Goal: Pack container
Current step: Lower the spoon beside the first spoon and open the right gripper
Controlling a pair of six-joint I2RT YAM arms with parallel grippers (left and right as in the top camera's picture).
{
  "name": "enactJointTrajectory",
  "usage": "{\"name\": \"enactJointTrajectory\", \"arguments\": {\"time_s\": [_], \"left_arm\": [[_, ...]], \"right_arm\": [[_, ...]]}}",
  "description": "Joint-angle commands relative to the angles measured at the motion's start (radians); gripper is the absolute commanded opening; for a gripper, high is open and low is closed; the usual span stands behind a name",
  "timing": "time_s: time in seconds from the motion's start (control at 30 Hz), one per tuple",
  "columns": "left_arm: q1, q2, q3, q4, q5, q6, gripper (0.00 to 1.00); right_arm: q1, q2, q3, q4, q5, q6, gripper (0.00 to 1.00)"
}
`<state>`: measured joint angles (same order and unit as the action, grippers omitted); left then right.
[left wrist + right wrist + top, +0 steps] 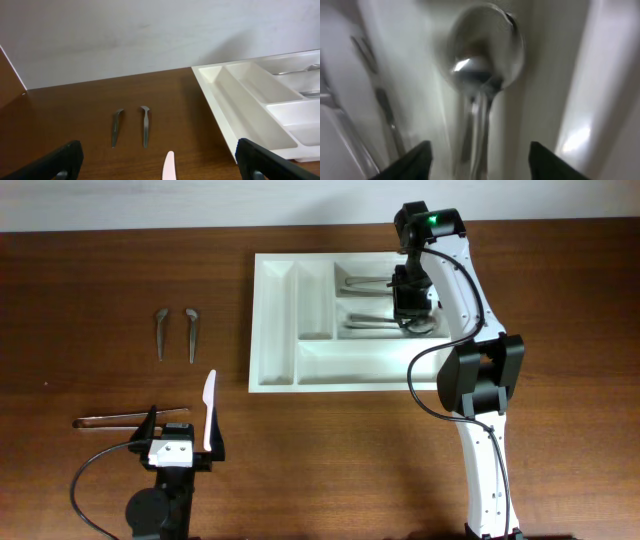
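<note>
the container [275, 320], a white cutlery tray, lies flat on the brown table [90, 280] in the upper middle of the overhead frame, with its two narrow upright compartments on the left and its three long ones on the right. metal cutlery lies in the top and middle long compartments.

the right gripper [480, 152] hangs over the right end of those two compartments. in its wrist view the fingers [415, 162] stand well apart at the bottom corners of the frame, and a spoon [485, 55] lies between them on the white floor of the tray, bowl toward the top of the frame. neither finger touches it. the picture is blurred; the thin shape at the left edge may be a fork.

the left gripper [160, 155] sits at the lower left of the overhead frame, jaws spread wide with nothing held. a white plastic knife [208, 410] lies just beside its right finger, thin metal tongs [125, 419] to its left, and two small metal pieces [131, 127] lie side by side, apart from each other, further up the table.
</note>
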<state>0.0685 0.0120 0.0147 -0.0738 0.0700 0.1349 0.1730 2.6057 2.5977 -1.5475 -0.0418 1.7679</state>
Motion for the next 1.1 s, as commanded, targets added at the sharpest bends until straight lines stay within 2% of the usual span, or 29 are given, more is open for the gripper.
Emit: {"name": "enactJointTrajectory", "arguments": {"time_s": [0.0, 0.17, 0.27, 0.33, 0.4, 0.43, 0.53, 0.63, 0.73, 0.9, 0.93, 1.07], "left_arm": [[-0.002, -0.006, -0.005, -0.002, -0.007, 0.01, 0.99], [-0.002, -0.006, -0.005, -0.001, -0.008, 0.01, 0.99], [-0.002, -0.006, -0.005, -0.001, -0.007, 0.01, 0.99], [-0.002, -0.006, -0.005, -0.001, -0.007, 0.01, 0.99], [-0.002, -0.006, -0.005, -0.001, -0.007, 0.01, 0.99], [-0.002, -0.006, -0.005, -0.001, -0.007, 0.01, 0.99], [-0.002, -0.006, -0.005, -0.001, -0.007, 0.01, 0.99], [-0.002, -0.006, -0.005, -0.001, -0.007, 0.01, 0.99], [-0.002, -0.006, -0.005, -0.001, -0.007, 0.01, 0.99], [-0.002, -0.006, -0.005, -0.001, -0.007, 0.01, 0.99], [-0.002, -0.006, -0.005, -0.001, -0.007, 0.01, 0.99], [-0.002, -0.006, -0.005, -0.001, -0.007, 0.01, 0.99]], "right_arm": [[0.007, -0.015, -0.005, 0.047, 0.055, -0.164, 0.67], [-0.02, -0.015, 0.066, 0.136, 0.056, -0.469, 0.74], [-0.049, -0.015, 0.159, 0.142, 0.068, -0.578, 0.75], [-0.075, -0.015, 0.246, 0.141, 0.11, -0.66, 0.81], [-0.107, -0.015, 0.339, 0.141, 0.145, -0.805, 0.88], [-0.122, -0.015, 0.381, 0.139, 0.148, -0.886, 0.97], [-0.18, -0.016, 0.541, 0.085, 0.14, -1.195, 0.98], [-0.238, -0.077, 0.544, 0.05, 0.124, -1.409, 0.99], [-0.297, -0.135, 0.544, 0.001, 0.124, -1.532, 0.99], [-0.393, -0.203, 0.544, -0.152, 0.124, -1.62, 0.99], [-0.418, -0.217, 0.535, -0.152, 0.06, -1.674, 0.99], [-0.46, -0.244, 0.534, -0.152, -0.006, -1.702, 0.99]]}}
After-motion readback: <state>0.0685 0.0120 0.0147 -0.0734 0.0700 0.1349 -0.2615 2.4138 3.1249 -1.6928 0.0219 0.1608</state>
